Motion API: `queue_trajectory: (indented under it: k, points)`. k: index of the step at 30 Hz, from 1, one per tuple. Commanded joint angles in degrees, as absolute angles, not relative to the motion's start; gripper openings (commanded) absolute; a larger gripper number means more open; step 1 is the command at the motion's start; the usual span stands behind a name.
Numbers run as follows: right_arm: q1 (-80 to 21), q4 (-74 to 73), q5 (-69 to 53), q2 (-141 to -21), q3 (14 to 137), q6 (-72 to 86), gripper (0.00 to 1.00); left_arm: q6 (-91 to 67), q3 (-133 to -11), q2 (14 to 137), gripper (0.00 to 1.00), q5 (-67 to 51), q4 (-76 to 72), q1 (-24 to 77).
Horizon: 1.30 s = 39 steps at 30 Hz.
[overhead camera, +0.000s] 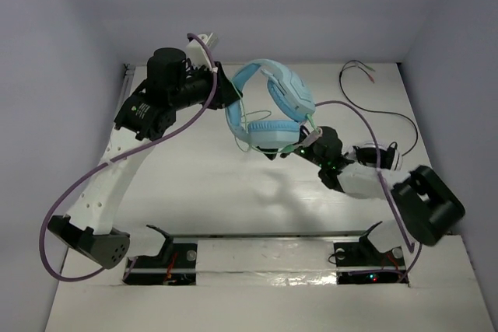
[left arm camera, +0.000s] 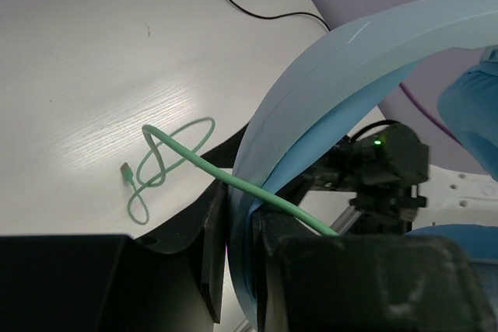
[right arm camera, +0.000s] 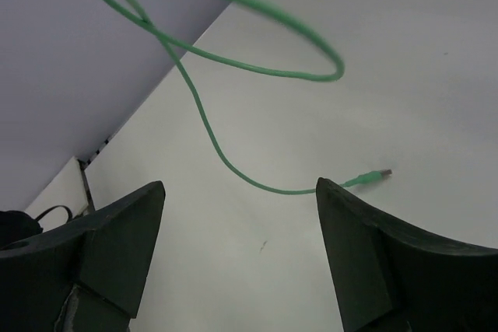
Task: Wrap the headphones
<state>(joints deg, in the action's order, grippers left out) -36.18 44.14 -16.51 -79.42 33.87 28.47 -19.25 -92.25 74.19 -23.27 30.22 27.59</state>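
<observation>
Left gripper (left arm camera: 241, 270) clamped on headphones (overhead camera: 272, 103) at headband (left arm camera: 334, 83), cups hanging above table (overhead camera: 194, 200). Right gripper (right arm camera: 237, 192) spread wide, empty. Pale green cable (right arm camera: 233, 64) loops just ahead of it; I'd fetch it with right arm.

The headphones (overhead camera: 268, 103) hang above the desk (overhead camera: 233, 200), near the middle of its far edge. The left end effector (left arm camera: 241, 262) clamps their headband from the left. The right end effector (overhead camera: 305, 145) sits just right of the lower ear cup, fingers apart. Their cable (right arm camera: 233, 64) loops beneath them over the desk. A loose wire (overhead camera: 381, 114) lies by the far right corner.
</observation>
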Motion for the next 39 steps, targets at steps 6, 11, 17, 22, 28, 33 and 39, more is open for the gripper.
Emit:
queue_trajectory:
  k: [6, 11, 17, 22, 28, 33, 39]
  points:
    - [-36.12, 66.18, -24.45, -94.58, 40.79, 33.66, 0.83, -22.07, -95.89, 73.04, 0.00, -25.93, 31.54, 27.33]
    - [-33.84, 61.28, -18.36, -88.34, 36.30, 29.45, 0.51, -18.90, -90.46, 69.18, 0.00, -24.35, 37.51, 27.33]
    - [-33.22, 44.66, -23.37, -78.24, 36.30, 22.07, 0.33, -16.44, -86.49, 65.13, 0.00, -18.73, 40.43, 27.33]
    - [-33.22, 35.25, -23.29, -67.95, 37.00, 17.32, 0.73, -15.91, -89.02, 66.27, 0.00, -23.12, 39.11, 27.33]
    - [-32.61, 23.05, -40.13, -73.72, 51.30, 13.63, 0.72, -13.62, -91.58, 68.72, 0.00, -27.68, 39.73, 27.33]
    - [-32.61, 31.72, -48.95, -85.14, 58.26, 19.07, 0.72, -13.01, -92.55, 69.87, 0.00, -31.11, 38.32, 27.86]
    - [-33.66, 42.42, -54.13, -89.82, 59.41, 25.83, 0.79, -12.66, -92.11, 70.84, 0.00, -33.48, 37.62, 29.00]
